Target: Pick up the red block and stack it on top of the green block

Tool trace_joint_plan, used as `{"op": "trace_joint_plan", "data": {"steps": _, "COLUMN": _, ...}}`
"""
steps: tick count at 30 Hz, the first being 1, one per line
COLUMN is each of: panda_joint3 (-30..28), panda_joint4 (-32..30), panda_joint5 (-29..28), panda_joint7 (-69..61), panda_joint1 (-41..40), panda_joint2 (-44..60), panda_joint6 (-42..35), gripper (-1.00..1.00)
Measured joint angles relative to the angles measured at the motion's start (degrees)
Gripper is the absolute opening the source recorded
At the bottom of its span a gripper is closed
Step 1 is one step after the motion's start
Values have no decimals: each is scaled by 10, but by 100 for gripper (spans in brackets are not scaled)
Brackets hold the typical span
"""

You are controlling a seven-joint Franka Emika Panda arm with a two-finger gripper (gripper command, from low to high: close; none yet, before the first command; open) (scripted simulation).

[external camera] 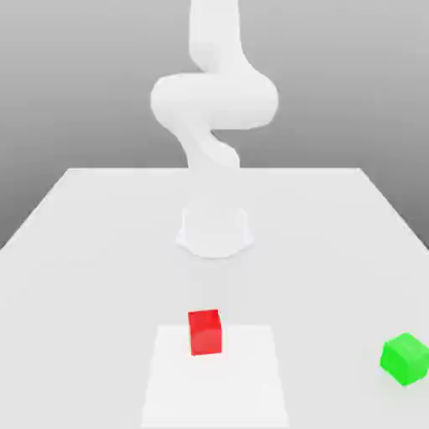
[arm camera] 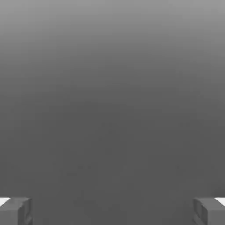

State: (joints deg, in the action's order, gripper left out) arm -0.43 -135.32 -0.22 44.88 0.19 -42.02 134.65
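- Gripper open wide, its two fingers standing well apart in the hand view, with nothing held between them.
- Red block sits upright on the pale square patch, near the patch's edge closest to the arm's base and slightly toward the exterior view's left of the patch's middle. Its top face and one broad side show clearly, with a narrow strip of another side toward the exterior view's right.
- Green block rests directly on the table, off the patch and well apart from the red block, close to the exterior view's right edge. It is turned so that an upright edge points toward the camera, with two side faces and the top in sight.
- Between the two blocks lie part of the patch and a stretch of bare tabletop; the way across the surface from one to the other is unobstructed.
- White arm rises behind both blocks in the exterior view, its rounded base on the table, farther from the camera than either block. The bare surface between base and red block separates them.
- Behind the table and the arm is a grey background, lighter high up and darker toward the tabletop's far edge.
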Motion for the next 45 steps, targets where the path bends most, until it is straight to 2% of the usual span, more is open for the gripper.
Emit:
{"op": "trace_joint_plan", "data": {"steps": 17, "panda_joint3": -41, "panda_joint4": -287, "panda_joint5": -10, "panda_joint7": -89, "panda_joint1": 16, "panda_joint2": 349, "panda_joint6": 253, "gripper": 0}}
{"op": "trace_joint_plan", "data": {"steps": 24, "panda_joint3": -16, "panda_joint4": -287, "panda_joint5": 32, "panda_joint7": -126, "panda_joint1": 0, "panda_joint2": 516, "panda_joint6": 390, "gripper": 0}}
{"op": "trace_joint_plan", "data": {"steps": 25, "panda_joint3": -12, "panda_joint4": -285, "panda_joint5": 34, "panda_joint7": -128, "panda_joint1": -4, "panda_joint2": 530, "panda_joint6": 401, "gripper": -100}}
{"op": "trace_joint_plan", "data": {"steps": 32, "panda_joint3": -10, "panda_joint4": -285, "panda_joint5": 31, "panda_joint7": -126, "panda_joint1": -6, "panda_joint2": 529, "panda_joint6": 401, "gripper": -100}}
{"op": "trace_joint_plan", "data": {"steps": 39, "panda_joint3": -23, "panda_joint4": -304, "panda_joint5": -1, "panda_joint7": -102, "panda_joint1": -3, "panda_joint2": 398, "panda_joint6": 288, "gripper": -100}}
{"op": "trace_joint_plan", "data": {"steps": 45, "panda_joint3": 33, "panda_joint4": -207, "panda_joint5": -22, "panda_joint7": -96, "panda_joint1": 110, "panda_joint2": 424, "panda_joint6": 215, "gripper": -100}}
